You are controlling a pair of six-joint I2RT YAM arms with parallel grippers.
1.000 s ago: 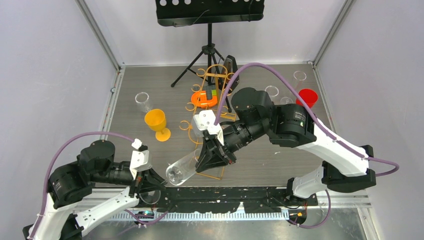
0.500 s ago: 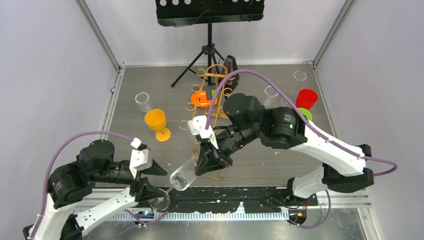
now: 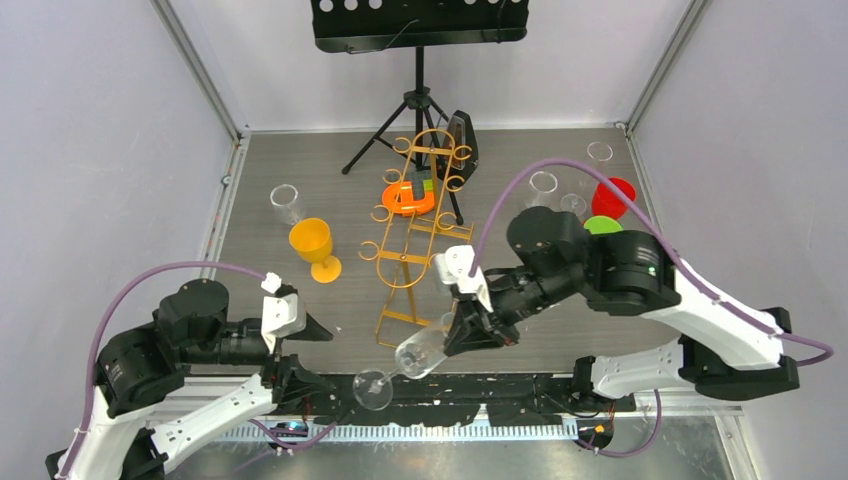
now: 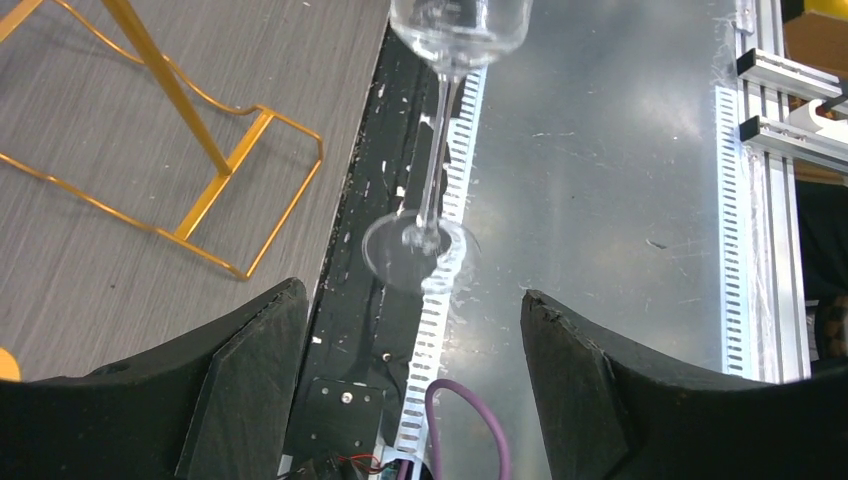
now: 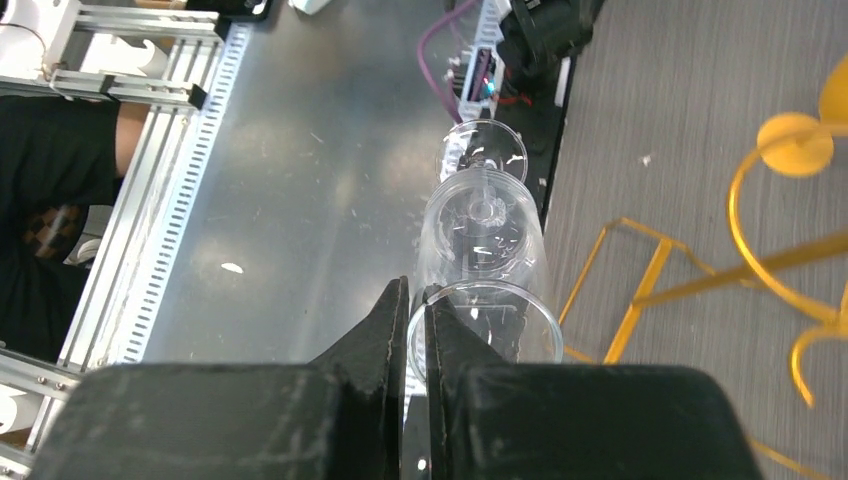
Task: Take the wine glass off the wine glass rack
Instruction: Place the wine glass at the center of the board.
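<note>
Top external view, from above and behind my two arms: my right gripper (image 3: 468, 335) is clamped on the rim of a clear wine glass (image 3: 418, 352), pinching the wall of its bowl. The glass hangs tilted over the near edge of the bench, with its bowl at the gripper and its foot pointing towards my left arm. The foot is above the black rail that runs in front of my bases. The glass is off the wine glass rack (image 3: 410, 235) and not touching it, just beside the near end of the rack's wire base. The gold rack stands upright mid-bench, running from near edge towards far edge.

My left gripper (image 3: 303, 356) is spread wide and grips nothing. It sits at the near edge, just left of the glass foot. In the left wrist view, its two black fingers (image 4: 245, 375) frame the round foot, which floats beyond them and touches neither. In the right wrist view, my fingertips (image 5: 393, 325) almost meet, with only the thin glass wall between them.

A yellow goblet (image 3: 316, 245) and a clear cup (image 3: 285, 200) stand towards the left edge. An orange disc (image 3: 405, 200) lies by the rack's far end. A red cup (image 3: 612, 193) and clear glasses (image 3: 543, 183) cluster near the far right corner. A black music stand (image 3: 420, 25) rises at the far edge.
</note>
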